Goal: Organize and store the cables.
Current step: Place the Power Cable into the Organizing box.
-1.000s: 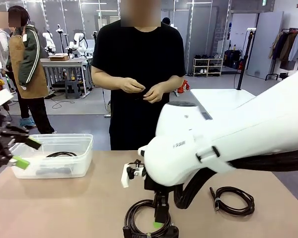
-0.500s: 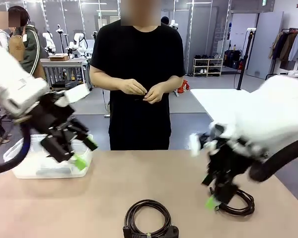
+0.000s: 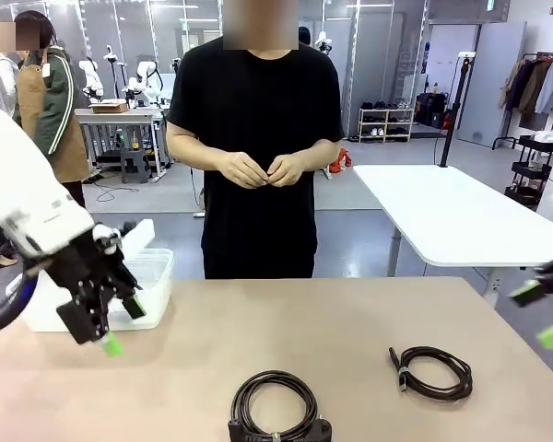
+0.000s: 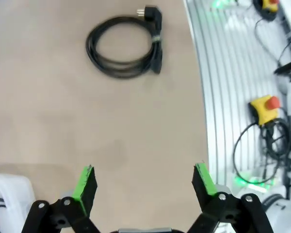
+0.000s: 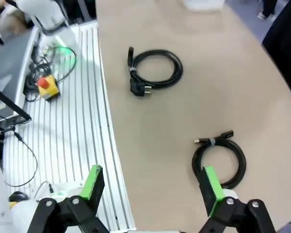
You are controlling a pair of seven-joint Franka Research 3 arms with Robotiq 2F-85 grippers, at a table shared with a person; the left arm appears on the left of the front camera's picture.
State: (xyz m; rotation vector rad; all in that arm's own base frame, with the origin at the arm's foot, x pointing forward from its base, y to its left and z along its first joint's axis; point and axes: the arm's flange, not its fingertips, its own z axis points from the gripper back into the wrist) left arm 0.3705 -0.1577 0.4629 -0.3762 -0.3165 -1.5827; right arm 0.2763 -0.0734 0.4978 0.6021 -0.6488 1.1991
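Note:
Two cables lie coiled on the tan table. One, with a chunky plug (image 3: pixel 275 412) (image 4: pixel 156 53) (image 5: pixel 179 70), rests at the front middle. The other, thinner coil (image 3: pixel 433 371) (image 5: pixel 240 162) lies to the right. My left gripper (image 3: pixel 123 324) (image 4: pixel 144 182) hovers open and empty over the table just in front of the clear bin (image 3: pixel 161 267) (image 4: pixel 2 191). A bit of black cord shows inside the bin's corner in the left wrist view. My right gripper (image 3: pixel 541 313) (image 5: pixel 153 187) is open and empty at the table's right edge, well to the right of the thinner coil.
A person in black stands at the far side, hands (image 3: pixel 263 170) clasped at the waist and off the table. Beyond the table's near edge are ribbed metal rails and a yellow stop button (image 4: pixel 264 104) (image 5: pixel 47 87). A white table (image 3: pixel 452 212) stands behind on the right.
The right arm left the plugged coil at the front middle and swung away to the right edge. The left arm came in from the left and dropped in front of the bin.

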